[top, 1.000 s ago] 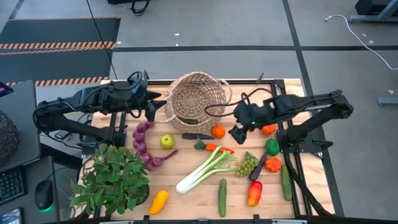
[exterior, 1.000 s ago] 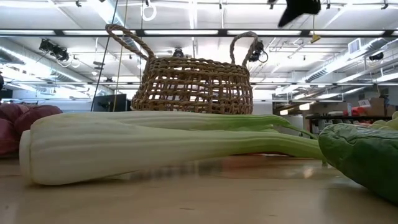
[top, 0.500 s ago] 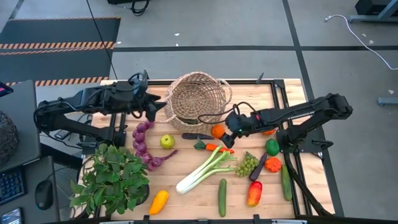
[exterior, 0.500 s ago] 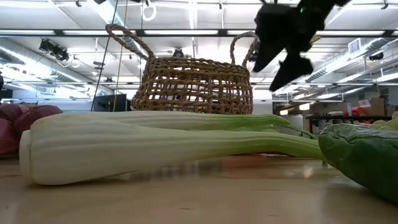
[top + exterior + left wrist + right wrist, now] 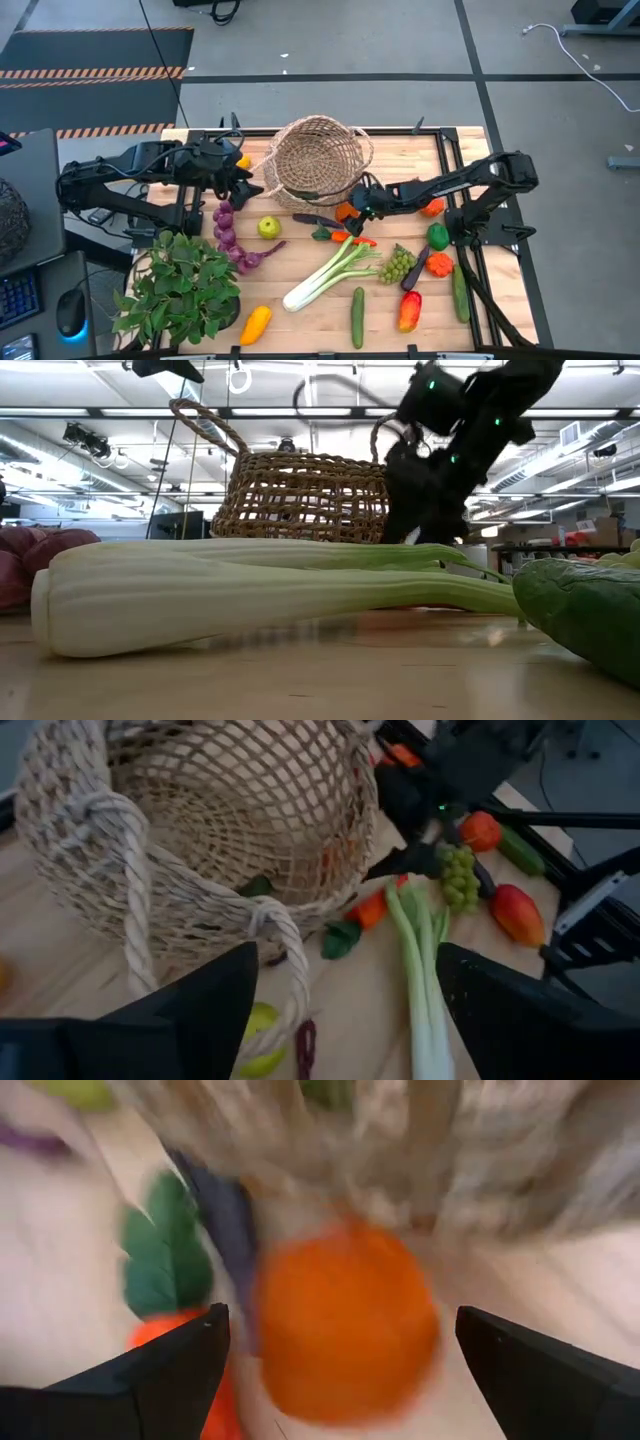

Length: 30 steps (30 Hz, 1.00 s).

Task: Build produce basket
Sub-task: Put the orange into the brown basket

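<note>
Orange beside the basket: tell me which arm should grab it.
Right. The right gripper is down at the orange, open fingers either side of it. The left gripper waits across the basket.

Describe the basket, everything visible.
The basket is round, tan, open-weave straw with two thin loop handles, standing upright at the table's far middle, something dark green visible inside. An orange lies by its near side. The left gripper sits open by one handle; the right gripper is open around the orange.

Basket (image 5: pixel 318 160) behind produce (image 5: pixel 336 272)
</note>
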### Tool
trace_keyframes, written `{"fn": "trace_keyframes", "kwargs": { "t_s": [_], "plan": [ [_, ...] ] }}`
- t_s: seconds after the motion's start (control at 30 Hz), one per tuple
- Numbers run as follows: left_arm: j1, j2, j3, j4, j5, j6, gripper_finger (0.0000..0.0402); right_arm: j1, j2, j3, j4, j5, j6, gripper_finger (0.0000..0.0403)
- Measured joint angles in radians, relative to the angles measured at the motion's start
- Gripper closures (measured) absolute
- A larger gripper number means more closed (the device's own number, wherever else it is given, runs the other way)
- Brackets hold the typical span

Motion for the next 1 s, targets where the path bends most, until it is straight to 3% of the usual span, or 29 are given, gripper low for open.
{"fn": "trace_keyframes", "kwargs": {
  "t_s": [0.23,0.5,0.7,0.83,1.0],
  "plan": [
    [0.0,-0.002,0.0,-0.016,0.02,-0.067,0.0083,-0.001,0.082,0.005,-0.009,-0.035,0.004,0.0017],
    [0.001,-0.002,0.0,0.038,0.018,-0.067,0.0083,0.0,0.041,0.005,-0.021,0.06,0.005,0.0092],
    [0.001,-0.002,0.0,0.078,0.018,-0.067,0.0083,-0.005,0.032,0.005,-0.018,-0.001,-0.015,0.0113],
    [0.001,-0.002,0.0,0.079,0.018,-0.066,0.0083,0.022,-0.013,0.005,-0.045,-0.088,0.033,0.0114],
    [0.001,-0.002,0.0,0.079,0.018,-0.059,0.0083,0.079,-0.167,0.005,-0.057,-0.085,0.096,0.0114]
  ]
}}
